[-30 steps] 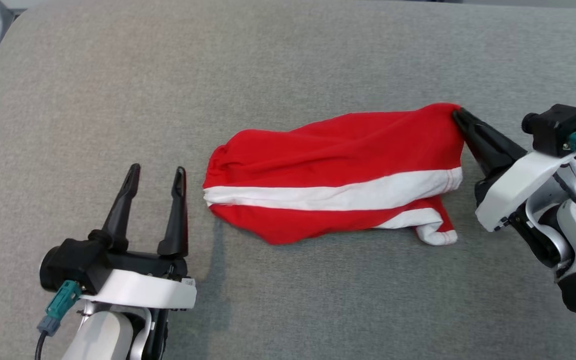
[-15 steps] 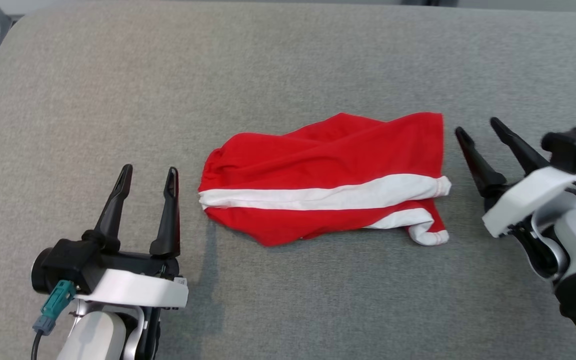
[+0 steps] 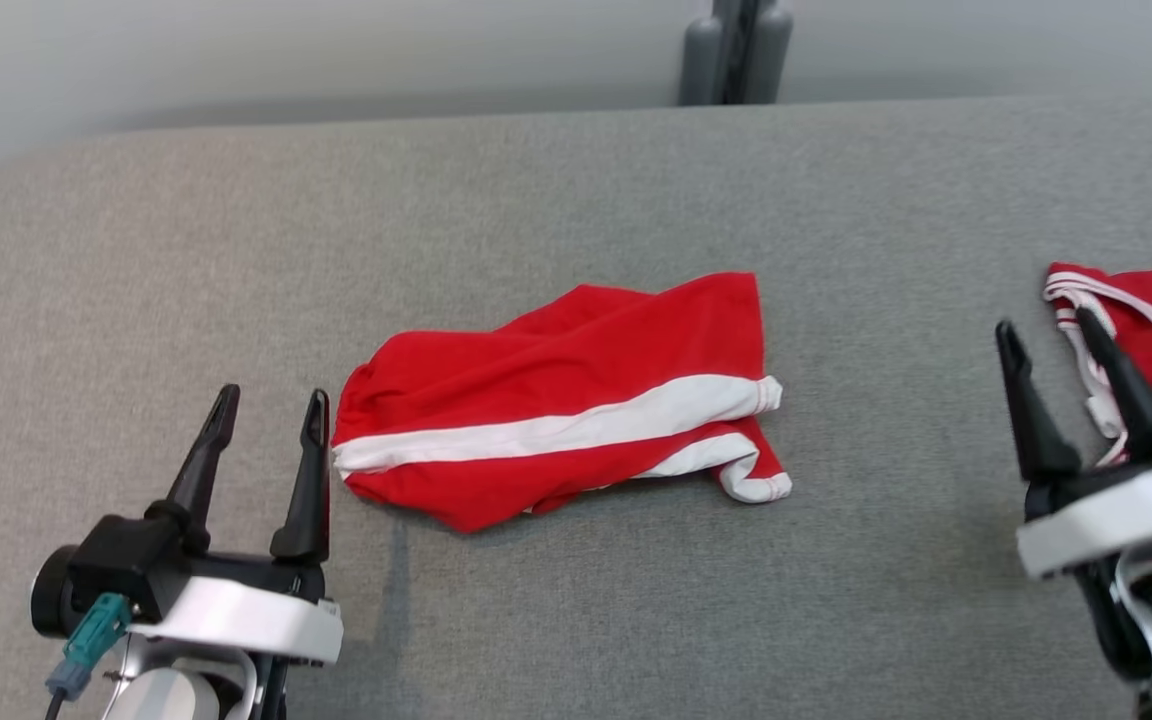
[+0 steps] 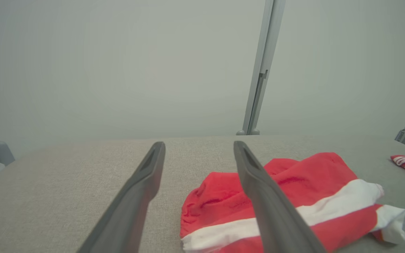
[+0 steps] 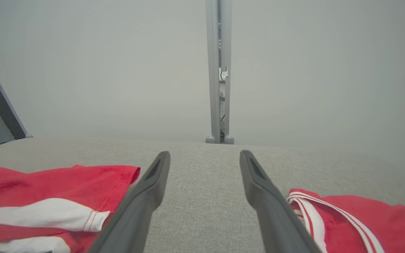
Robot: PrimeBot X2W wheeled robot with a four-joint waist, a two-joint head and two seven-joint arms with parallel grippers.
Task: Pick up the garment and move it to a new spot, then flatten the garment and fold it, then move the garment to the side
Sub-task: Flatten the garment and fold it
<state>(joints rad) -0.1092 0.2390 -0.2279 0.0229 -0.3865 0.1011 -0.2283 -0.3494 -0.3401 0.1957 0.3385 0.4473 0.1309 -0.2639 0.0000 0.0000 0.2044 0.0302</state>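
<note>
Folded red shorts (image 3: 556,400) are pictured lying mid-worktop (image 3: 576,620), the left end effector (image 3: 273,393) spread just beside them, the right end effector (image 3: 1044,322) likewise spread, well apart. For shifting aside, both ends are best pinched so the fold is kept.

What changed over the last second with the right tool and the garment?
The right tool let go of the far right corner of the garment, opened and drew back; the corner dropped flat. The head camera also swung, bringing a second red garment into view. The left tool stayed open beside the garment, touching nothing.
</note>
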